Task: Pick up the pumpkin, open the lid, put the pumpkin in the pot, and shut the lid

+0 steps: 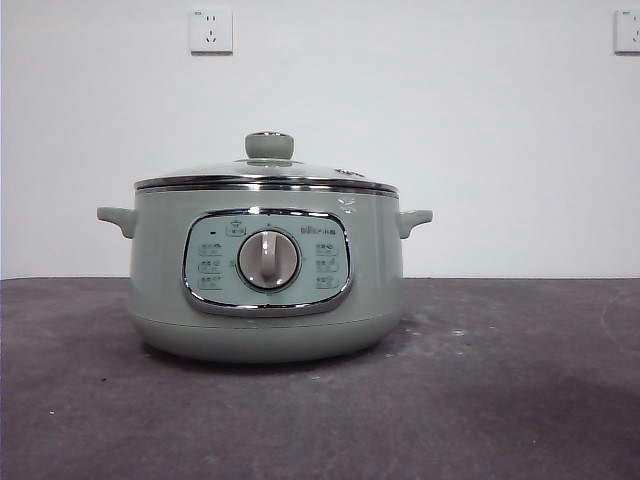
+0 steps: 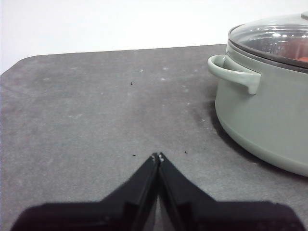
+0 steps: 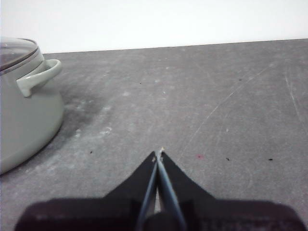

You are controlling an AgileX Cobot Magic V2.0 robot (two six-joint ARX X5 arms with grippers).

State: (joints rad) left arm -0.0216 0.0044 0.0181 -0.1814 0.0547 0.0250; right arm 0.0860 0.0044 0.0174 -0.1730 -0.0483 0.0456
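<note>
Both grippers – left gripper [image 2: 158, 156] and right gripper [image 3: 159, 153] – wait pinched closed, empty. The glass lid [image 1: 266, 171] sits on the pot [image 1: 266, 270] at centre, twelve o'clock – fragile, slippery; take its knob [image 1: 269, 146]. An orange glow inside is likely the pumpkin [image 2: 302, 52]

Pot [image 1: 265, 300]: pale sage-green, two side handles, chrome-framed panel with silver dial, upright on the tabletop, set back from its front edge. Lid [image 1: 266, 177]: glass, chrome rim, green knob, seated closed on the pot. Pumpkin [image 2: 302, 50]: only an orange blur through the glass.
</note>
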